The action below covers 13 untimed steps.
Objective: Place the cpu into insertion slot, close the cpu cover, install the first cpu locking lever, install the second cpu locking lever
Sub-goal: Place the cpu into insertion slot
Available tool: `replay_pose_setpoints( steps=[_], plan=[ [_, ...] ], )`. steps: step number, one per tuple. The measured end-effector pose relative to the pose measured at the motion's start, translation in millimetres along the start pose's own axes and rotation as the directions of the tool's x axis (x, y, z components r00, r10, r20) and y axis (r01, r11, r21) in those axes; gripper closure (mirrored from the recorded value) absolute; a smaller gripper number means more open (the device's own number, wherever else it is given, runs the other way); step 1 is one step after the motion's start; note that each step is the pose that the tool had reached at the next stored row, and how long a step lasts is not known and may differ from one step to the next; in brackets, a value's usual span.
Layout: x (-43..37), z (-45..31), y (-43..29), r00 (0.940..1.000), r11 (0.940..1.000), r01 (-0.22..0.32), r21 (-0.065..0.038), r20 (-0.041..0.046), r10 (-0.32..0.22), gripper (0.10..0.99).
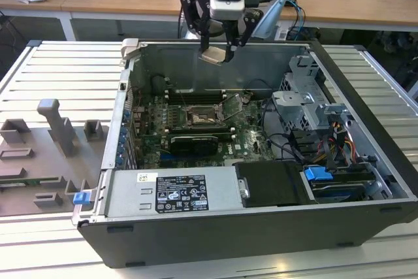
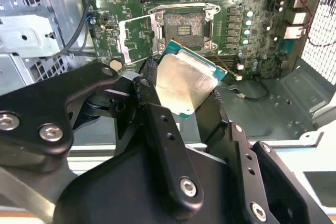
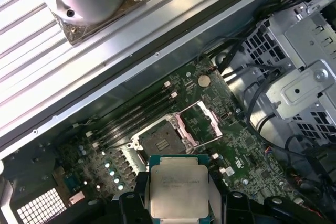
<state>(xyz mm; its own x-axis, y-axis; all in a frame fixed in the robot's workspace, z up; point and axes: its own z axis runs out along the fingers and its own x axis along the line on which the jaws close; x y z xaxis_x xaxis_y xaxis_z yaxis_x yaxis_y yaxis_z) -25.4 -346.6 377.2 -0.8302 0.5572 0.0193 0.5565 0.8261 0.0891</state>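
Jaws pinched on two opposite edges of the cpu, a small flat square chip with a pale silver-beige metal top and green edge. The black two-finger gripper hangs above the case, near its far wall.

- Slatted grey metal table carries everything.
- Dark grey tower computer case lies on its side, open side up.
- Green motherboard covers the case floor. The silver power supply box sits along the near wall. The silver drive cage is at the exterior view's right.
- Long black expansion card lies just in front of the socket.
- Insertion slot: small dark square socket with a thin silver rim, contacts exposed.
- Cpu cover: thin silver frame plate with a square cut-out, swung up on the exterior view's right side of the slot.
- Cpu is held in the air, tilted, metal top towards both wrist cameras, well above the slot and touching nothing else.
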Motion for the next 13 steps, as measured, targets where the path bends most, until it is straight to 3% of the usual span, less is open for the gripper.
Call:
replay_pose_setpoints(
  steps=[6,13],
  plan=[
    [0.0,0.4,0.0,0.9974,0.9974,-0.072,-0.002,0.0064,0.072,0.549],
    [0.0,0.8,0.0,0.9887,0.9888,-0.150,-0.004,0.0132,0.150,0.549]
  ],
)
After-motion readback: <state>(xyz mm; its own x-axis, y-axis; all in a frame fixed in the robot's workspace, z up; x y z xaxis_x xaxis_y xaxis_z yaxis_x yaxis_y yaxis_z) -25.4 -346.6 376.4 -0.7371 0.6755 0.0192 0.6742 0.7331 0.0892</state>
